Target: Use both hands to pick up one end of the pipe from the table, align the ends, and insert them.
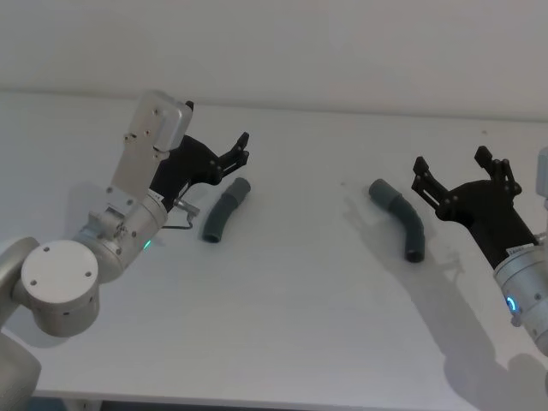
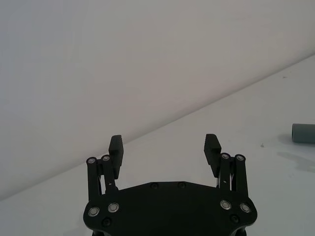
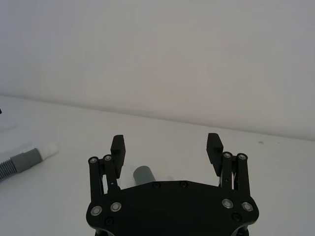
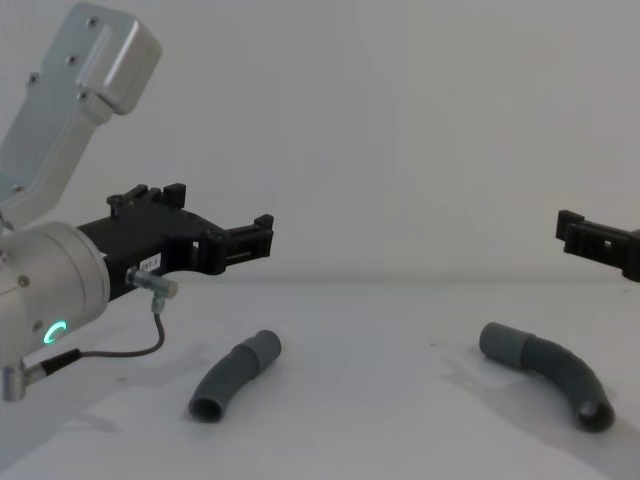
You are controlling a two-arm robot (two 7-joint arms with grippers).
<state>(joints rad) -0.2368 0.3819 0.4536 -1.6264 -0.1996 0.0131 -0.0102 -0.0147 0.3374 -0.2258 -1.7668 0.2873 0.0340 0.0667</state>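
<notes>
Take the left hose piece (image 1: 224, 210) as the marker. It lies flat on the desk (image 1: 300, 325), and its long axis runs from a near end on the robot's left to a far end leaning right. That far end carries a white tip (image 3: 49, 149), seen from the right wrist.

The left claw (image 1: 238, 152) hangs above the desk, just over and slightly left of this far end. Its fingers are spread apart with nothing between them, and they aim rightward across the piece rather than down at it. Before it can close on the piece it probably has to tilt down and turn so the fingers straddle the axis.

The right hose piece (image 1: 404, 212) lies on the desk, well apart from the marker on the robot's right. It is curved, and its far cuff (image 3: 142, 174) leans back toward the marker, so the two far ends face each other across bare desk.

The right claw (image 1: 462, 169) is past that second piece, on the side away from the marker. It is raised off the desk with its fingers spread wide and holding nothing. From its wrist the cuff shows just under the palm, between the two fingers, nearer the left one.

Each claw is nearer its own piece, so each arm looks set to take the piece on its own side.
</notes>
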